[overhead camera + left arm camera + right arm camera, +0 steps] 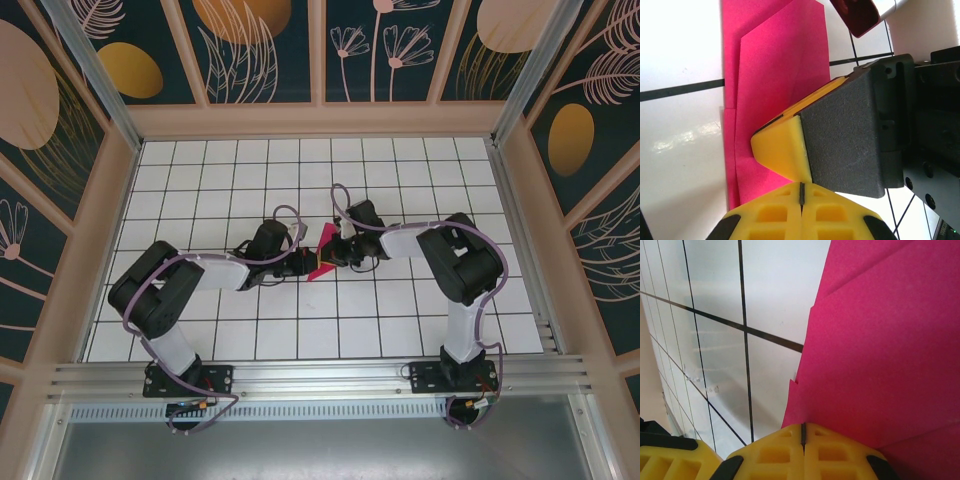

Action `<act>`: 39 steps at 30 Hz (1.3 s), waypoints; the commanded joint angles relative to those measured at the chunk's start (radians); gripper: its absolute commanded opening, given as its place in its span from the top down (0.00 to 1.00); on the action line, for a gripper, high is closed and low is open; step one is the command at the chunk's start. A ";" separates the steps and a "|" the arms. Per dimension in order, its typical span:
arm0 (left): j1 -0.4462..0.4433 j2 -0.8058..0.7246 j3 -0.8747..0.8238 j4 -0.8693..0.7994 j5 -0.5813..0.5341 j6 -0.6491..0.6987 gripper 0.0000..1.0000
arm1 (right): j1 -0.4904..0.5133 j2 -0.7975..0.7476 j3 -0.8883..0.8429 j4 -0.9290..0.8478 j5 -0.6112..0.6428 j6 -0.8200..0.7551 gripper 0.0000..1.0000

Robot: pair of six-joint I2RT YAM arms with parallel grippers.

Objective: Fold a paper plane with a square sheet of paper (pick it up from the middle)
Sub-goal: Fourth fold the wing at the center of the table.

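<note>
top external: tiled table [200,170], floral walls [260,50]

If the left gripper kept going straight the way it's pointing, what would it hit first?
Probably the right gripper: its yellow tip lies directly ahead of the shut left gripper, on the pink paper. Depth is unclear.

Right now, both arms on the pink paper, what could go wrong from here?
1. The right gripper sits close in front of the shut left gripper; any closer move risks a collision.
2. The square sheet of paper shows stepped, offset layer edges; pressing could set a crooked crease.
3. On the glossy tiled table, the paper may slide or tear if dragged.
</note>
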 commanded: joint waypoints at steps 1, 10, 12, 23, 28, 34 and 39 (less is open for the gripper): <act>0.002 0.047 0.001 -0.059 -0.039 -0.001 1.00 | -0.001 0.017 0.023 -0.010 0.015 0.011 1.00; 0.003 0.050 -0.018 -0.088 -0.042 0.014 1.00 | -0.008 -0.008 0.046 0.018 -0.006 0.031 1.00; 0.003 0.040 -0.024 -0.075 -0.044 0.010 1.00 | -0.007 -0.003 0.043 0.004 0.003 0.026 1.00; 0.002 -0.036 -0.031 -0.006 -0.056 -0.004 1.00 | -0.006 -0.037 0.006 0.002 0.003 0.020 1.00; 0.002 -0.055 -0.037 0.007 -0.088 -0.008 1.00 | -0.005 -0.019 0.009 -0.010 0.007 0.018 1.00; 0.003 0.016 -0.025 -0.025 -0.064 -0.009 1.00 | -0.001 -0.021 0.009 -0.004 -0.001 0.020 1.00; 0.003 0.047 -0.016 -0.050 -0.049 -0.008 1.00 | 0.006 -0.034 0.010 0.002 -0.010 0.018 1.00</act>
